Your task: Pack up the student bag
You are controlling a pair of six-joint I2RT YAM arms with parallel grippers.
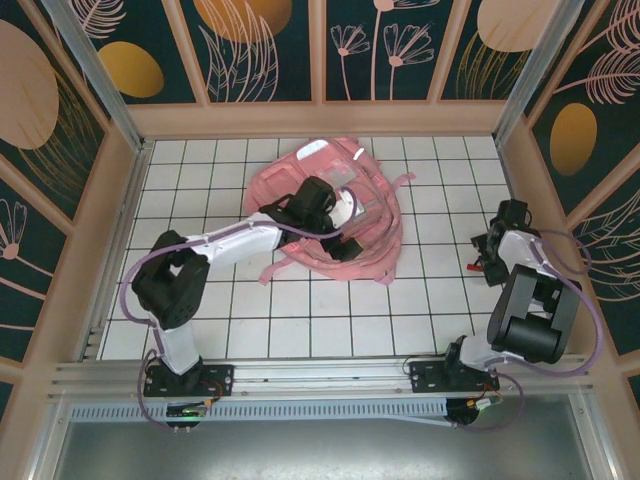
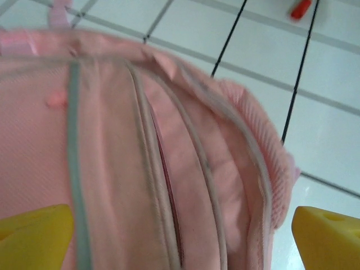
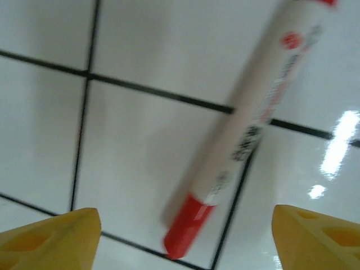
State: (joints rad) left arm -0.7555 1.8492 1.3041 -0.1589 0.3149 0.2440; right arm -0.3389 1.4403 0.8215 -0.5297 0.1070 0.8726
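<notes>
**Step in hand (judged): pick up the marker for loading into the bag.**

1. The student bag (image 1: 330,215) lies flat at the far centre of the tiled counter (image 1: 300,320). The left gripper (image 2: 180,236) hovers above its zip lines, released, with fingers spread wide and nothing between them.
2. The right gripper (image 3: 185,236) is also released. Its fingers stand wide apart above the red-capped marker (image 3: 253,129), which lies on the counter near the right side, well apart from the bag.
3. The marker lies oblique to the finger line. Rotate the wrist until the fingers close squarely across the barrel.
4. Descend close to the tile. Grip mid-barrel, not the cap.
5. One zip appears slightly parted. Pinch its lip with the left gripper to widen the opening.
</notes>
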